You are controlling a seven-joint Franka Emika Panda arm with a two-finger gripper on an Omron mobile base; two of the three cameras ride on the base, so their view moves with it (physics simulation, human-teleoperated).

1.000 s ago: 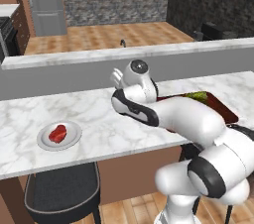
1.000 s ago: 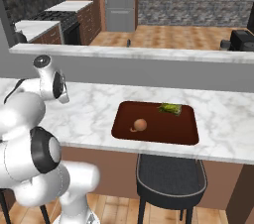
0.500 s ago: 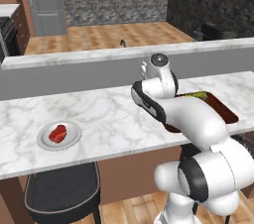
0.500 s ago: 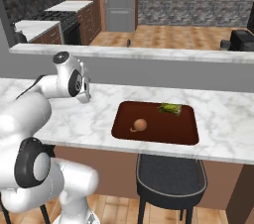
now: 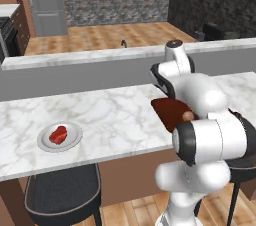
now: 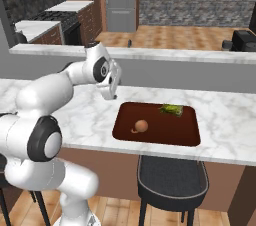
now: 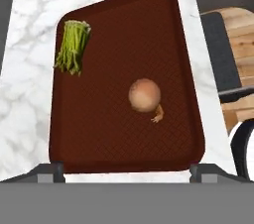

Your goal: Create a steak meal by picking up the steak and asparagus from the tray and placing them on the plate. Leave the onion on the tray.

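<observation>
Risk first: my pincer (image 6: 111,91) hangs wide open with nothing in it, just short of the near edge of the tray (image 7: 124,134), and the onion (image 7: 145,95) lies closer to me than the asparagus (image 7: 72,46). In the hand view the onion sits roughly mid-tray, ahead of my fingertips (image 7: 52,170), while the asparagus lies farther off, up against the far corner to one side. If I reach straight ahead I judge I could clip the onion and roll it, perhaps off the low rim, when it is meant to stay put. The asparagus lies tight to the rim, so a finger coming down on that side might land on the rim and tip or shove the tray. The stalks are a loose-looking bundle, and a grip near one end could let some slip out.

The steak (image 5: 59,134) already lies on the plate (image 5: 73,139), well to my left along the counter (image 5: 115,115), so only the asparagus is left to carry. That carry crosses open marble, and I see nothing standing on it. Two dark stools (image 6: 172,176) sit below the counter edge, out of my path. A raised grey ledge (image 6: 165,56) runs beyond the tray, and I should stay clear of it when I lift.
</observation>
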